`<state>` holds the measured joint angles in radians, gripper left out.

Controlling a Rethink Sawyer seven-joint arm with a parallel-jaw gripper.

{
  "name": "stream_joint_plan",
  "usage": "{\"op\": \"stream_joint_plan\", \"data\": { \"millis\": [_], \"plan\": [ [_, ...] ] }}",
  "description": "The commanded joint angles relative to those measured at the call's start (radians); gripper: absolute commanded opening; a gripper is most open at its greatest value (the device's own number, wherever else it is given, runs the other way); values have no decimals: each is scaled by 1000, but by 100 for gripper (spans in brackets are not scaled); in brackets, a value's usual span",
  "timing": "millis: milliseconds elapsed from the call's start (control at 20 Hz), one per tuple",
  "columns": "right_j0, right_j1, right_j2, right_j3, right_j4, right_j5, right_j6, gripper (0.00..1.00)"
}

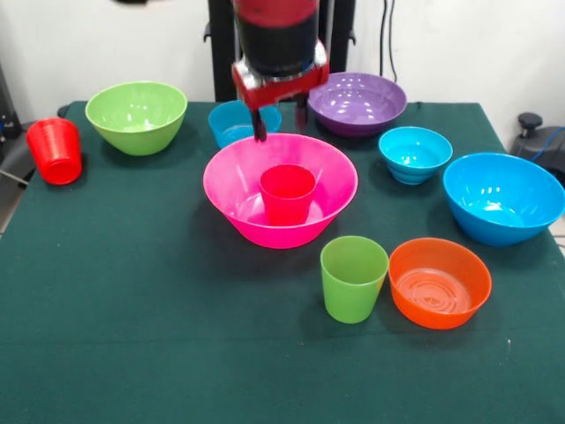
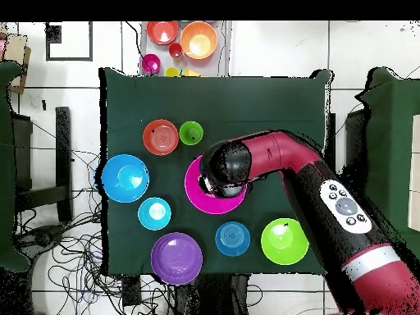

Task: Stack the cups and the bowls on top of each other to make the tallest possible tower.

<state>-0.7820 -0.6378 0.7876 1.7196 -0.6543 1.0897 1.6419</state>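
Observation:
The hot pink bowl (image 1: 231,181) stands mid-table and the crimson-pink cup (image 1: 287,194) stands upright inside it. My gripper (image 1: 281,131) hangs open and empty just above the bowl's far rim, behind and above the cup, touching neither. In the overhead view the arm's wrist (image 2: 225,168) covers the cup and part of the pink bowl (image 2: 197,199). The lime green cup (image 1: 353,278) and orange bowl (image 1: 440,283) stand in front. The red-orange cup (image 1: 55,150) lies at the far left, base toward the front.
Around the pink bowl stand the lime green bowl (image 1: 137,115), a small cyan bowl (image 1: 231,124) behind my gripper, the purple bowl (image 1: 357,102), a second small cyan bowl (image 1: 415,154) and the large blue bowl (image 1: 503,197). More bowls (image 2: 199,39) sit off the table.

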Motion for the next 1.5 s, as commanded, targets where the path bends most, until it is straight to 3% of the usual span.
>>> {"op": "stream_joint_plan", "data": {
  "millis": [50, 400, 900, 1200, 1500],
  "plan": [
    [-22, -151, 61, 243, 6, -135, -81, 100],
    [45, -124, 36, 325, -35, -313, 47, 100],
    [156, -129, -62, 409, -45, -451, 149, 100],
    [239, -101, -171, 441, -125, -574, 203, 100],
    [269, -23, -253, 420, -191, -659, 166, 100]
  ]
}}
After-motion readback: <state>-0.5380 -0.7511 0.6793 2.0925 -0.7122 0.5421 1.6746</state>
